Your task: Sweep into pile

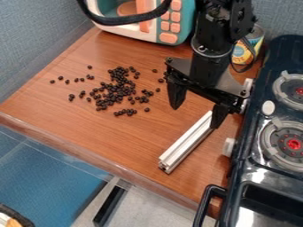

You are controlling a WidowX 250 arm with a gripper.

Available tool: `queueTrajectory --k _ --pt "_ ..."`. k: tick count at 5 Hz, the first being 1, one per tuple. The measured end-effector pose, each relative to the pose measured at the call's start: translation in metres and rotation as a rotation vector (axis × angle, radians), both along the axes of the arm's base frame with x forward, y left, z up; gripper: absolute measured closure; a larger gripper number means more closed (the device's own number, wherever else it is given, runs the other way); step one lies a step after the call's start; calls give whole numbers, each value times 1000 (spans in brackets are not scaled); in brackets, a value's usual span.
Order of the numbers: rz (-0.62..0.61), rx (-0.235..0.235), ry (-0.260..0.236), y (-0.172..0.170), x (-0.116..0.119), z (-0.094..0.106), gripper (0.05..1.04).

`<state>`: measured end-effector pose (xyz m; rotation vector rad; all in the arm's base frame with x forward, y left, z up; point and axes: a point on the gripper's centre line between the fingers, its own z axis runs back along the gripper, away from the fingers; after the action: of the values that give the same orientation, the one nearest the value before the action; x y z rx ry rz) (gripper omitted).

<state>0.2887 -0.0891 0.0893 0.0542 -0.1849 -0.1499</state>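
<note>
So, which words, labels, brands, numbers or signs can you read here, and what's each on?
None can be read.
Can: its label seems to carry print, too small to read.
Toy microwave: no marks I can make out on its buttons.
Stove: no legible text.

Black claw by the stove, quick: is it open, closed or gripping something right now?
Claw: open, fingers spread wide, clasping nothing; the silver bar lies by one finger, ungripped.

arm (222, 26): from top edge | end effector (196, 118): hangs down | fingers (176, 93): spread apart
</note>
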Motion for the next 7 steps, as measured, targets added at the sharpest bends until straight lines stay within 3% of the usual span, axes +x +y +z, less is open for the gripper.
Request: queueTrajectory --k 2,3,5,6,7 --pt "-65 41 54 5 -4 -19 83" --pt "-107 17 142 15 -6 -36 83" --pt "-205 -7 240 27 -4 -39 83" --pt "-212 -15 261 28 -5 -45 83" --pt "-220 -12 236 20 -4 -47 83"
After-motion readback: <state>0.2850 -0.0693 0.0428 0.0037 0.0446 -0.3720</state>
